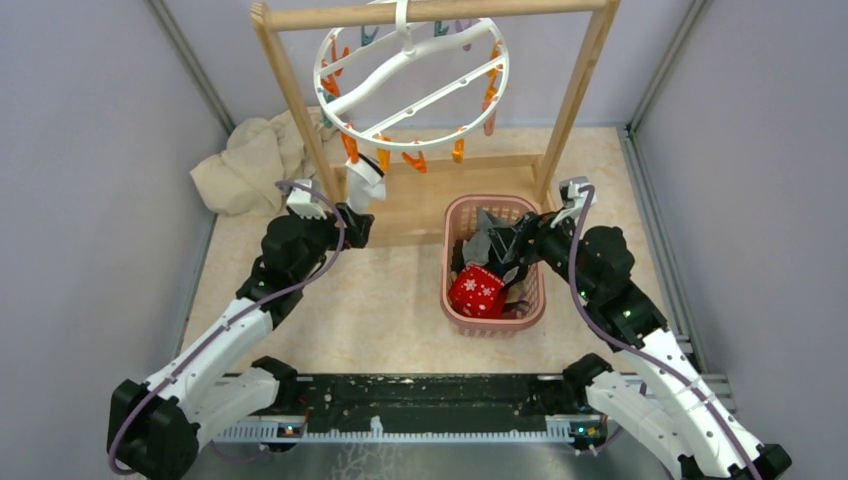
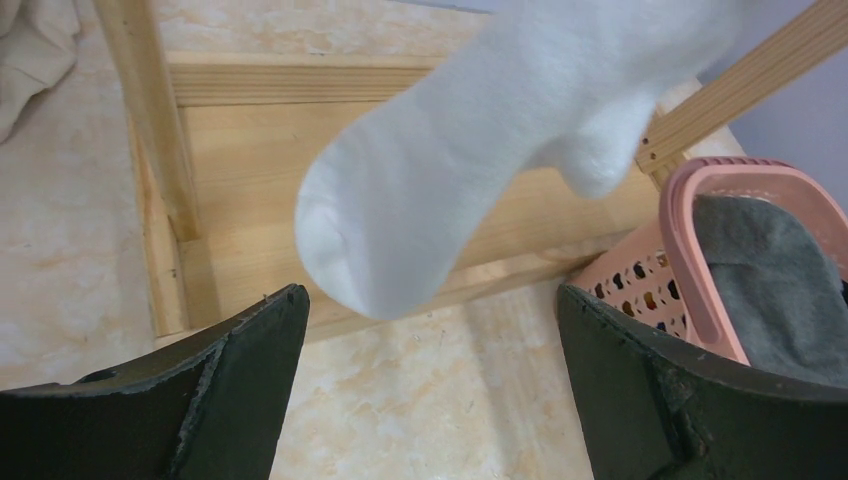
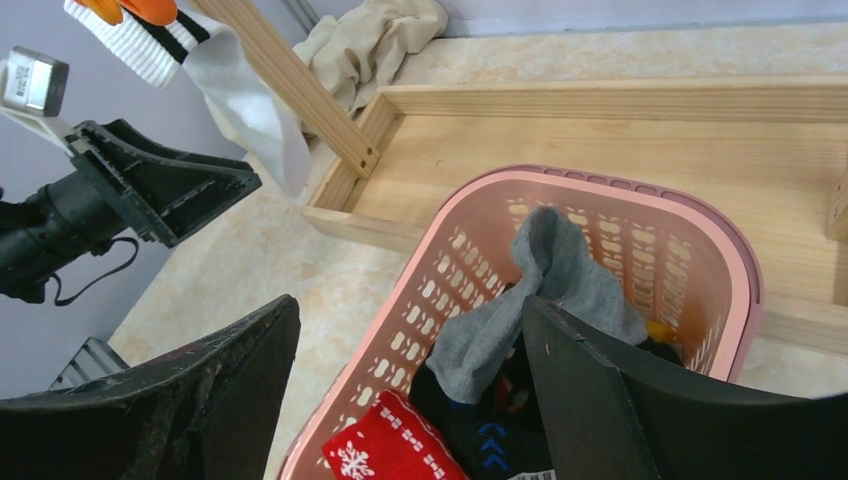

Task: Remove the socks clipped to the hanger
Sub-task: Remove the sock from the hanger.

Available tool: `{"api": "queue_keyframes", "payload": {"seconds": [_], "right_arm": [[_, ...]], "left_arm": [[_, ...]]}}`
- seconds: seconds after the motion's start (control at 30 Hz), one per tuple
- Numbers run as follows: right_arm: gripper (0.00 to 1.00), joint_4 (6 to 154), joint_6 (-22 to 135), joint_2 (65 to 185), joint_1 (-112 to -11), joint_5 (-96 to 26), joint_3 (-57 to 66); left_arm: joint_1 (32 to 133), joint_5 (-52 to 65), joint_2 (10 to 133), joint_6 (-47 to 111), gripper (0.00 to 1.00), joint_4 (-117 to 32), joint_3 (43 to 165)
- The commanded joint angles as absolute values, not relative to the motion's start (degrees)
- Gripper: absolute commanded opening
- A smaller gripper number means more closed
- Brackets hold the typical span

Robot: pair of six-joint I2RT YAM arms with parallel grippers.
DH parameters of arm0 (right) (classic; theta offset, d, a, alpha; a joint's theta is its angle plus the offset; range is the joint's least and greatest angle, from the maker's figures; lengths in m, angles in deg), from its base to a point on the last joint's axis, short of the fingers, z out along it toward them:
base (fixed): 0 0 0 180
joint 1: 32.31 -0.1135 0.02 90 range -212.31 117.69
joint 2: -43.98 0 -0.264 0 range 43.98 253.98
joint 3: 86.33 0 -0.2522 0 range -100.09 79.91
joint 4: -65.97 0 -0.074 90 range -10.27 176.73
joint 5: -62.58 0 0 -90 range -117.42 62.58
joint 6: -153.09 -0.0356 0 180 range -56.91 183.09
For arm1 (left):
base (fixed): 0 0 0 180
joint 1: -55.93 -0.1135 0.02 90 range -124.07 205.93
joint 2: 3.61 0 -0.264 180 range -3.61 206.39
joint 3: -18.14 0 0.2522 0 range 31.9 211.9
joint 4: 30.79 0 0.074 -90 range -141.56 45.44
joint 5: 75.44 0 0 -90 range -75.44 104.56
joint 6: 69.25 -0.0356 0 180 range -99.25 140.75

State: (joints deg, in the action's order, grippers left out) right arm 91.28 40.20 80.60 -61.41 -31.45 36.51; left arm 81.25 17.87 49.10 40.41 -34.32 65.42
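From above, you see the round hanger (image 1: 410, 85) with a white sock (image 1: 366, 186) clipped at its near-left edge, your left hand (image 1: 358, 222) just below it, and your right hand (image 1: 505, 250) over the pink basket (image 1: 490, 200) on the worktop (image 1: 380, 300). Left wrist: the hand is released and spread wide, the sock's toe hanging in the gap, touching neither side. Right wrist: that hand gapes too, gripping nothing, above a grey sock (image 3: 560, 290) and a red sock (image 3: 390, 440) in the basket.

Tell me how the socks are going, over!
Left gripper open, facing white sock; orange clip holds it on hanger. Right gripper open over pink basket; grey sock, red sock inside. Rack post beside sock.
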Motion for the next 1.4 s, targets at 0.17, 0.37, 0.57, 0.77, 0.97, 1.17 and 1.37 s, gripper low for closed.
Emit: {"api": "queue_keyframes", "payload": {"seconds": [0.17,0.37,0.57,0.77,0.97,1.17,1.37], "right_arm": [[0.82,88.6,40.0,80.2,-61.1,-32.1,35.5],[0.82,89.3,40.2,80.1,-61.2,-32.1,35.3],[0.82,89.1,40.2,80.5,-61.1,-32.4,35.0],[0.82,89.1,40.2,80.6,-61.1,-32.7,34.6],[0.82,88.9,39.9,80.6,-61.2,-32.9,34.6],[0.82,88.8,39.6,80.6,-61.1,-33.0,34.9],[0.82,89.4,39.9,80.2,-61.1,-32.6,34.5]], "left_arm": [[80.6,21.0,56.2,38.7,0.97,-24.5,66.0],[80.6,13.3,59.3,38.9,0.88,-18.9,66.4],[80.6,6.6,61.5,39.7,0.68,-16.0,67.7],[80.7,4.3,61.6,39.7,0.49,-16.9,68.9],[81.4,3.4,61.2,39.9,0.37,-19.4,69.8],[84.1,3.7,61.7,39.8,0.22,-20.7,70.6],[88.6,7.8,62.8,38.0,0.11,-22.4,72.1]]}}
